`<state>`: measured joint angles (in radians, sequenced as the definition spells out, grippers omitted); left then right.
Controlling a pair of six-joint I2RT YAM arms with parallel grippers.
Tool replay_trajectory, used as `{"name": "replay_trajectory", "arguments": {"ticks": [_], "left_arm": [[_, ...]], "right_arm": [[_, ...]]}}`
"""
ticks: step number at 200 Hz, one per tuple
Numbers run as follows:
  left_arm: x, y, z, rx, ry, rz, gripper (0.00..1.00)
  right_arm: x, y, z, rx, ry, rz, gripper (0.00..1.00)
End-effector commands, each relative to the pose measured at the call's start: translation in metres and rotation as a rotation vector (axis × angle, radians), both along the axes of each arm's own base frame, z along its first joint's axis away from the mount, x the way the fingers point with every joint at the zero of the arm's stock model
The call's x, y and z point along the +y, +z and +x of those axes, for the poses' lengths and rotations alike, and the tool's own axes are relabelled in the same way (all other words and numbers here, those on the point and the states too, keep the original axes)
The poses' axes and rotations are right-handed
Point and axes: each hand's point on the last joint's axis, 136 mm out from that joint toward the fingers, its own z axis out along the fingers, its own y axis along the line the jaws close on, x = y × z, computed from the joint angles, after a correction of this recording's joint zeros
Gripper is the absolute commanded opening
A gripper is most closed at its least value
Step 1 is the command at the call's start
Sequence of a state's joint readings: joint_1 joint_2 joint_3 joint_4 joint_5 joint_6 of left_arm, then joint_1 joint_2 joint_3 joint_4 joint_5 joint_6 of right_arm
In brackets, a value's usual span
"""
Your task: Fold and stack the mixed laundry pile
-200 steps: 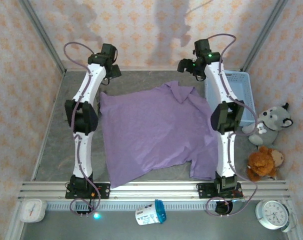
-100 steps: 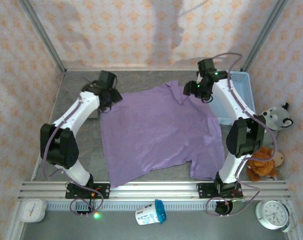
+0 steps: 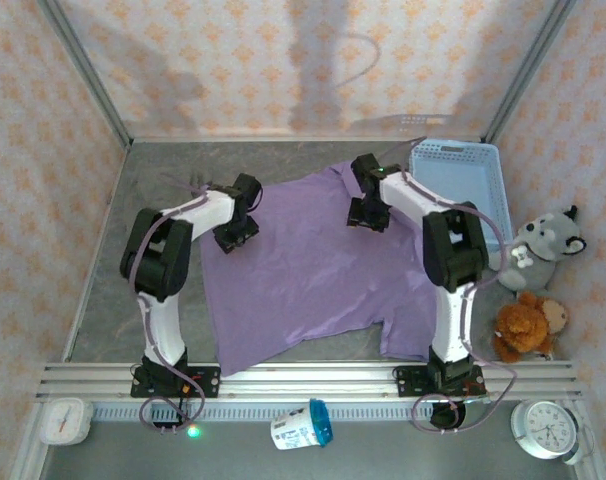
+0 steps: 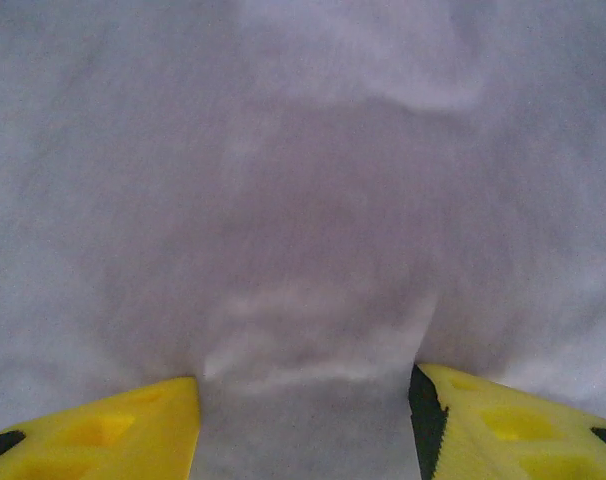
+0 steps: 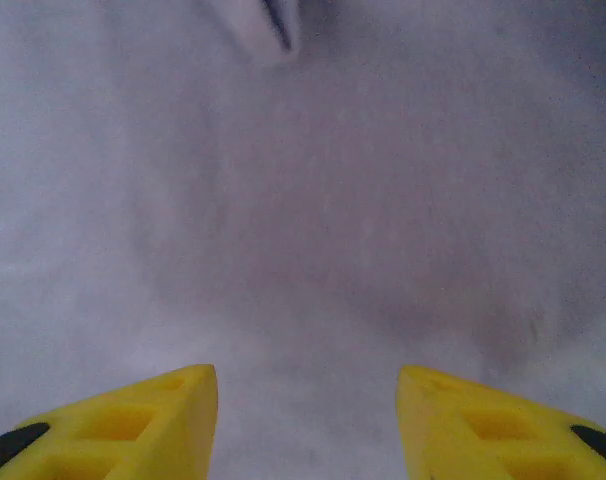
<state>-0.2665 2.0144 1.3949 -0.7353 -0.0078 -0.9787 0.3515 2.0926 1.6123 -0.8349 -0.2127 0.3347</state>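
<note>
Two arms bend inward over one lavender T-shirt, which lies spread nearly flat on the grey surface in the middle of the top view; its upper edge runs left to right across the frame, and the bulk of the cloth lies below that edge, toward the bottom of the picture. The left gripper is set down on the upper left part of the shirt, just inside its left border; the right gripper is on the upper right part, just below a turned-over flap that may be the collar. The shirt looks about as broad as it is long, so I cannot name a long axis with confidence.

In the left wrist view the yellow fingers stand apart with a small pucker of cloth raised between them; nothing is pinched yet. In the right wrist view the jaws are likewise apart, with smooth fabric in the gap between the pads.

My reading is that a two-handed pinch is being set up; each arm is nearer its own upper corner, and the free cloth lies toward the frame's bottom, so a fold would carry the top edge down over it. The light blue basket sits at upper right, beside the shirt, apart from both grippers.
</note>
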Motion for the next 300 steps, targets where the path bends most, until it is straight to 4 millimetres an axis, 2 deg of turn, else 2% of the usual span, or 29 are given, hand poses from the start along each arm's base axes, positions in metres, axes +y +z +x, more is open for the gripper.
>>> {"name": "replay_trajectory", "arguments": {"ticks": [1,27,58,80,96,111,132,141,160,176,204,226,244,274,300], "left_arm": [[0.035,-0.013,0.019,0.044,0.048,0.092,0.56],[0.054,-0.016,0.055,0.06,0.052,0.099,0.56],[0.06,-0.008,0.113,0.018,-0.013,0.043,0.56],[0.058,-0.004,0.141,0.016,-0.07,-0.006,0.64],[0.048,0.015,0.158,-0.034,-0.125,-0.063,0.79],[0.037,0.041,0.164,-0.09,-0.167,-0.117,0.88],[0.022,0.081,0.157,-0.155,-0.235,-0.162,0.98],[0.019,0.096,0.15,-0.173,-0.257,-0.159,0.99],[0.015,0.109,0.124,-0.18,-0.27,-0.152,0.99],[0.011,0.1,0.099,-0.169,-0.248,-0.168,0.99],[0.005,0.06,0.058,-0.098,-0.197,-0.185,0.99],[-0.003,0.031,0.042,-0.045,-0.194,-0.18,0.98],[-0.002,0.016,0.039,-0.008,-0.201,-0.131,0.99],[0.005,-0.013,0.045,0.043,-0.184,-0.079,0.99],[0.003,-0.028,0.058,0.063,-0.191,-0.075,0.99]], "right_arm": [[-0.007,-0.003,0.032,-0.047,-0.099,-0.038,0.5],[-0.005,-0.018,0.062,-0.044,-0.15,-0.005,0.51],[0.015,-0.021,0.108,-0.072,-0.143,0.115,0.57],[0.027,0.003,0.139,-0.123,-0.122,0.199,0.65],[0.027,0.031,0.151,-0.177,-0.111,0.233,0.7],[0.022,0.054,0.15,-0.214,-0.094,0.224,0.72],[0.012,0.072,0.132,-0.221,-0.071,0.19,0.73],[0.008,0.072,0.12,-0.203,-0.069,0.174,0.73],[0.0,0.066,0.097,-0.169,-0.058,0.146,0.72],[-0.008,0.059,0.081,-0.154,-0.06,0.117,0.71],[-0.015,0.038,0.065,-0.1,-0.064,0.091,0.7],[-0.021,0.021,0.062,-0.076,-0.086,0.058,0.71],[-0.032,0.008,0.065,-0.068,-0.116,0.012,0.73],[-0.056,-0.014,0.075,-0.047,-0.154,-0.062,0.75],[-0.072,-0.024,0.093,-0.073,-0.164,-0.004,0.79]]}}
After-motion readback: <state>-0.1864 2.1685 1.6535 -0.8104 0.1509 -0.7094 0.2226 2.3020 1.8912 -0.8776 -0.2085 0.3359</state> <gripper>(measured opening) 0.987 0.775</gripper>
